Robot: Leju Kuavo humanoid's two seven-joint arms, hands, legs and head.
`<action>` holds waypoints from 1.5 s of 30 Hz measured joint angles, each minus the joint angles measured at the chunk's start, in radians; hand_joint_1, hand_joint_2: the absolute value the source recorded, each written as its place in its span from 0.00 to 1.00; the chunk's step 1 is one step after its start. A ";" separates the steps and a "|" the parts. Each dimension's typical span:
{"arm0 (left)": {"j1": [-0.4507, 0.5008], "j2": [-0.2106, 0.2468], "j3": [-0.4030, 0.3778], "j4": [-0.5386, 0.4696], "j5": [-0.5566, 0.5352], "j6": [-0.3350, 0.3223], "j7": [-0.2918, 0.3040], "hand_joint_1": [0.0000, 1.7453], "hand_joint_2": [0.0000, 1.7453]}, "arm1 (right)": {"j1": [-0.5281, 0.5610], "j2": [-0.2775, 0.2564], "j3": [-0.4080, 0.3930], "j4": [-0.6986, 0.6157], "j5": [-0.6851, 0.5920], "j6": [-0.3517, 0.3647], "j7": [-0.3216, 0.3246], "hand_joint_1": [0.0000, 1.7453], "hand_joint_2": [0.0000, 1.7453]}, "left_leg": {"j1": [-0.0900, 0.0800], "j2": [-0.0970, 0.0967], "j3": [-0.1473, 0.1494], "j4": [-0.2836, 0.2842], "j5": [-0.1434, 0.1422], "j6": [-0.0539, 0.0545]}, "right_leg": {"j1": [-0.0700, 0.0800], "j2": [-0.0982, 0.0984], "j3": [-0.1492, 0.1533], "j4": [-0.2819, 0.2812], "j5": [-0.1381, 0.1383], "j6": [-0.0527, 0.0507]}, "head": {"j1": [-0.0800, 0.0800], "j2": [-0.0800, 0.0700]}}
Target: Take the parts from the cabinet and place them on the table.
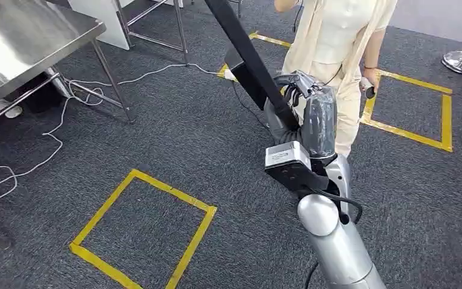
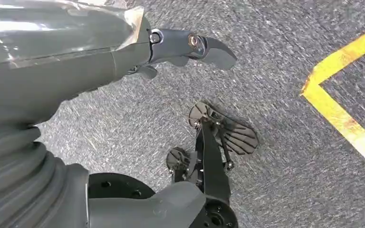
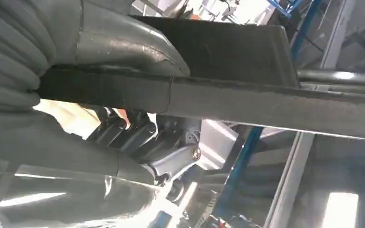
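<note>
One long black part [image 1: 249, 57] gripped in right hand [image 1: 304, 111], fingers wrapped round it mid-carry; keep it level and off the person [image 1: 337, 36] en route to steel table [image 1: 30, 42]; left hand [image 2: 123, 52] hangs, fingers loosely apart, holding nothing

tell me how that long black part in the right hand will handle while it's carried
Probably stiff: the long black part runs straight past the right hand with no sag. Likely awkward rather than heavy, since one hand grips it near one end, so the far end may swing or lever. Its matte surface in the right wrist view suggests it won't slip easily.
</note>
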 joint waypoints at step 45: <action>-0.001 0.001 0.006 0.002 0.027 0.060 0.022 0.00 1.00 | -0.074 0.035 0.021 0.147 -0.030 0.050 -0.010 1.00 1.00 | -0.004 0.019 0.009 -0.014 0.004 0.019 | 0.018 -0.011 -0.003 -0.006 0.009 -0.031 | -0.015 0.000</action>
